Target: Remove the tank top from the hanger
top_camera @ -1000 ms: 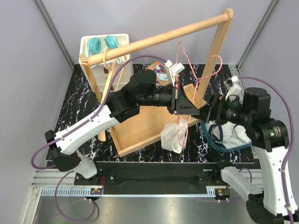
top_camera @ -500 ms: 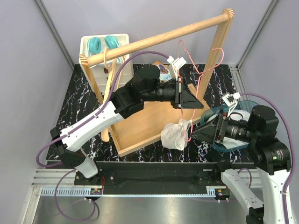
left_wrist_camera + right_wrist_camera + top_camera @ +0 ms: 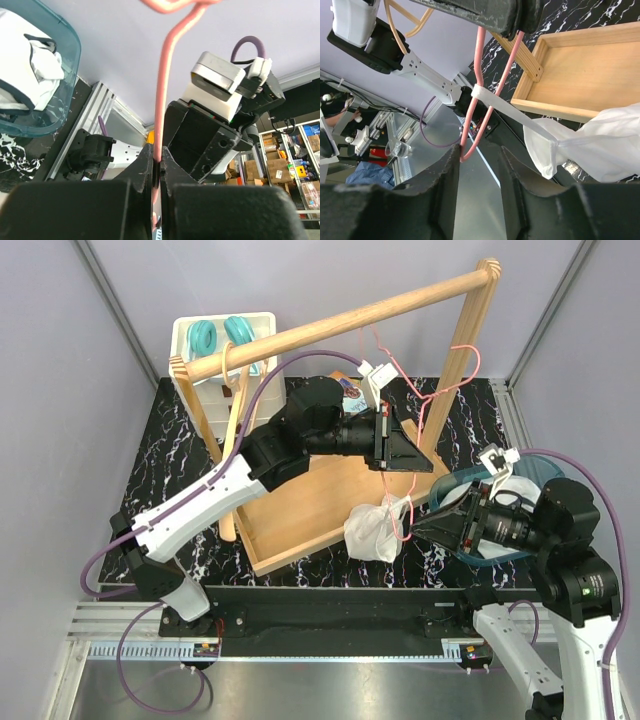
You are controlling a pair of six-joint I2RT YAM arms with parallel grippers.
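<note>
Tank top: white, bunched at the 5 o'clock corner of the wooden tray. We see one strap looped over the pink hanger (clearest in the right wrist view).
Hanger: held in the air by the left gripper, off the wooden rail, with its lower end at the tank top.
Wooden tray: at the middle of the black marbled table. We see bare board, and the tank top overlaps its rim.
Teal bin: at 3 o'clock on the table, holding a white garment with dark trim.
White basket: at 11 o'clock, with two teal rolls in it.
Left arm: reaches from 7 o'clock across the tray toward 1 o'clock, with its wrist under the rail.
Left gripper: fingers pressed together, pinching the hanger's wire.
Right arm: elbow up at 4 o'clock, forearm pointing toward 9 o'clock at the tank top.
Right gripper: jaws apart, with the hanger's lower bend in the gap between them (we see no pinch on it). The strap is just above the fingers.
</note>
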